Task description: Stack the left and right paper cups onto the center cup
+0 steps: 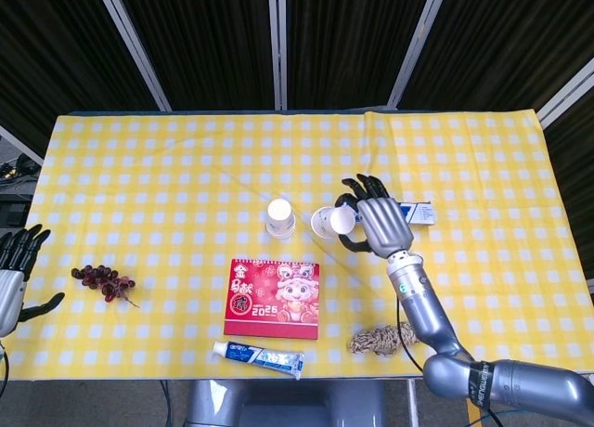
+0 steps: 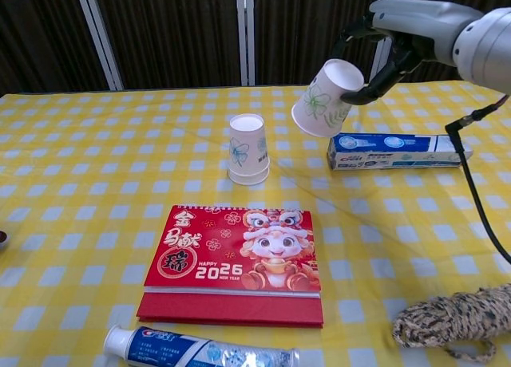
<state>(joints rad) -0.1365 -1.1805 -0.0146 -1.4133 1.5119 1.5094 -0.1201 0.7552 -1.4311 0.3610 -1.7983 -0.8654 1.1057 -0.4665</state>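
Observation:
My right hand (image 1: pixel 379 225) (image 2: pixel 399 40) holds a white paper cup (image 1: pixel 333 221) (image 2: pixel 326 98) with a green flower print, tilted, up in the air just right of the center stack. That stack of paper cups (image 1: pixel 280 217) (image 2: pixel 247 149) stands upright behind the calendar, with one cup nested in another. My left hand (image 1: pixel 13 277) hangs open past the table's left edge, holding nothing, and the chest view does not show it.
A red 2026 calendar (image 1: pixel 274 299) (image 2: pixel 232 263) lies in front of the stack. A blue toothpaste box (image 2: pixel 397 151) sits to the right, a toothpaste tube (image 1: pixel 257 355) at the front edge, a rope coil (image 2: pixel 455 318) front right, grapes (image 1: pixel 103 281) at the left.

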